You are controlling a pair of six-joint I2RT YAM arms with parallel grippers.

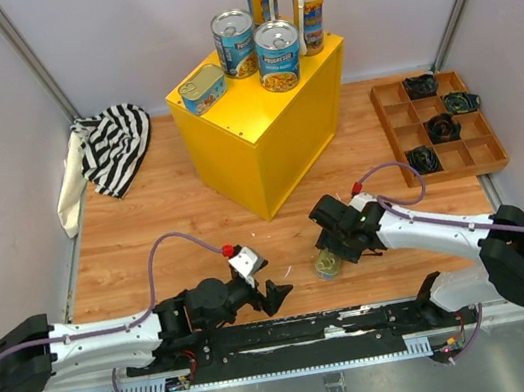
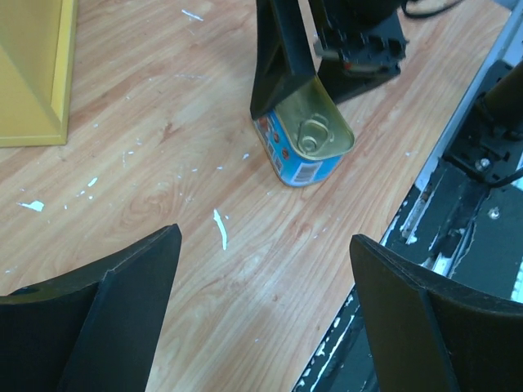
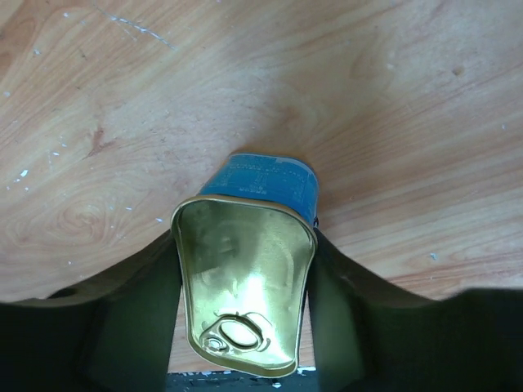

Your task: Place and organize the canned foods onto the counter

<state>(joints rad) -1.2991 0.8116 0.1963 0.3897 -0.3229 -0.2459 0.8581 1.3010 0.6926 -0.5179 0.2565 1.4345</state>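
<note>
Two Progresso cans (image 1: 278, 55), right claw (image 3: 243, 245) gripping tin (image 3: 245, 310)

surface: wooden table (image 1: 154, 215) | on it: yellow box (image 1: 262, 140), striped cloth (image 1: 116, 145), compartment tray (image 1: 384, 129), golden tin (image 1: 329, 264)

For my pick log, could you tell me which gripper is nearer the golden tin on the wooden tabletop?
Right. The right gripper grips the golden tin, a finger on each side; the left gripper stands open, apart from it.
</note>
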